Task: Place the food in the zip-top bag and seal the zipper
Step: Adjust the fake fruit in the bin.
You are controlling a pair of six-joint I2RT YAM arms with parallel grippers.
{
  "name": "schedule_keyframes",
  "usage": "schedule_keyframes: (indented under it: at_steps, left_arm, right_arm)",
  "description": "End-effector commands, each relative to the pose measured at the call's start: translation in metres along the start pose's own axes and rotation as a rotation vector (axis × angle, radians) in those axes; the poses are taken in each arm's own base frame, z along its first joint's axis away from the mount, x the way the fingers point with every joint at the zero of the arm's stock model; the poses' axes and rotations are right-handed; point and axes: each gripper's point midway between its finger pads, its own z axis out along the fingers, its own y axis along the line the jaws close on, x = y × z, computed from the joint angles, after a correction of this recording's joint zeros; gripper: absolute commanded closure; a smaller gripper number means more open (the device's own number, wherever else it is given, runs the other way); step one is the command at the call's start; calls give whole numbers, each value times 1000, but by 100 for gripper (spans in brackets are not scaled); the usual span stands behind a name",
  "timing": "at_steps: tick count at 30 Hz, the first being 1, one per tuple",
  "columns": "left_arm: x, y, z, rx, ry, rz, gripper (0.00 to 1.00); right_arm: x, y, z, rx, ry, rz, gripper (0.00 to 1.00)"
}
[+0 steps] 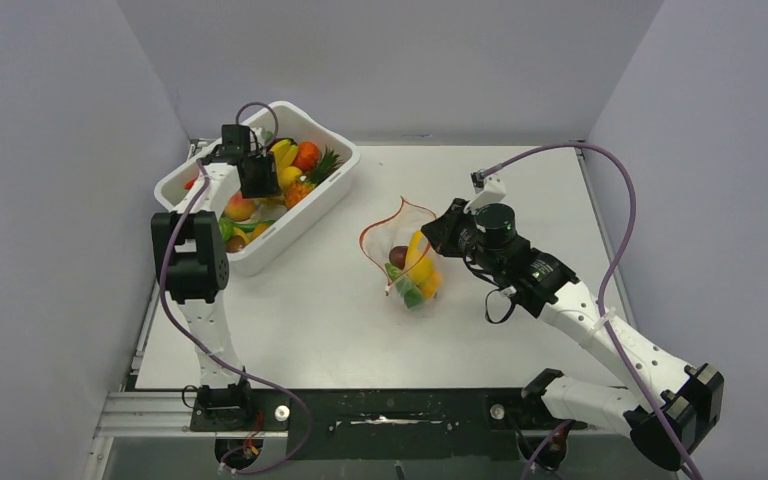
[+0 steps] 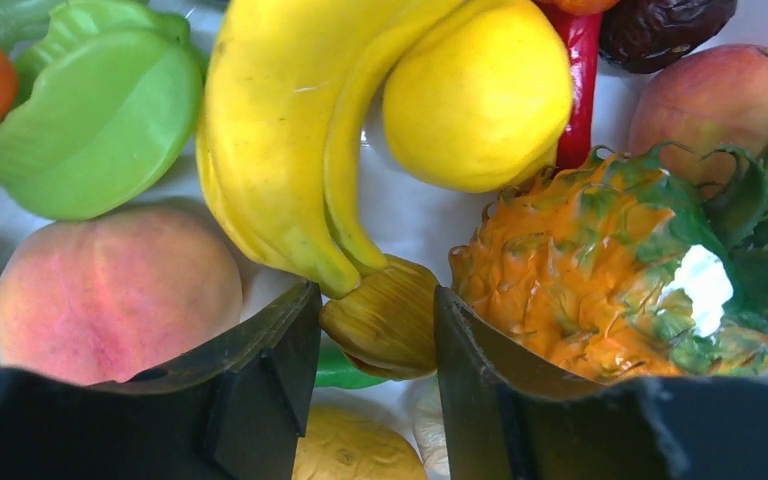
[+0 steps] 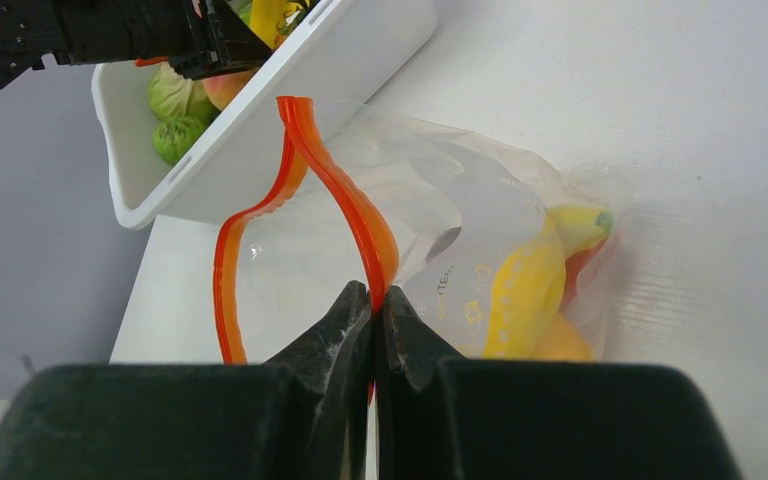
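In the white tub [image 1: 312, 203], my left gripper [image 2: 375, 300] is closing on the brown stem [image 2: 385, 320] of a yellow banana bunch [image 2: 280, 150]; the stem is between its fingers. More food [image 1: 295, 165] fills the tub around it. The clear zip-top bag [image 1: 400, 245] lies at mid-table with its mouth gaping, holding a banana [image 3: 525, 290] and other pieces [image 1: 412, 285]. On the right side of the bag's mouth, my right gripper [image 3: 372, 295] is shut on the red zipper [image 3: 345, 200] and holds that edge up.
Crowding the left fingers in the tub are an orange pineapple [image 2: 600, 270], a lemon [image 2: 475, 95], a peach [image 2: 110, 285] and a green piece [image 2: 90, 120]. Grey walls stand on both sides of the table and behind it.
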Motion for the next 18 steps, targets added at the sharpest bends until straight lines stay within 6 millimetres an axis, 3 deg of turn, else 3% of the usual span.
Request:
schedule_keyframes:
  at_steps: [1,5,10,18]
  left_arm:
    - [-29,-10,-26,24,-76,26,61]
    - [-38,-12,-44,24,-112,28,76]
    - [-48,-12,-63,8,-162,30,85]
    - [-59,-7,-87,-39,-238,17,89]
  right_arm:
    - [-29,21,-10,-63,-98,22,100]
    - [-28,21,-11,-66,-95,22,100]
    - [-29,20,-12,-63,-103,25,100]
    - [-27,22,-9,-68,-94,26,100]
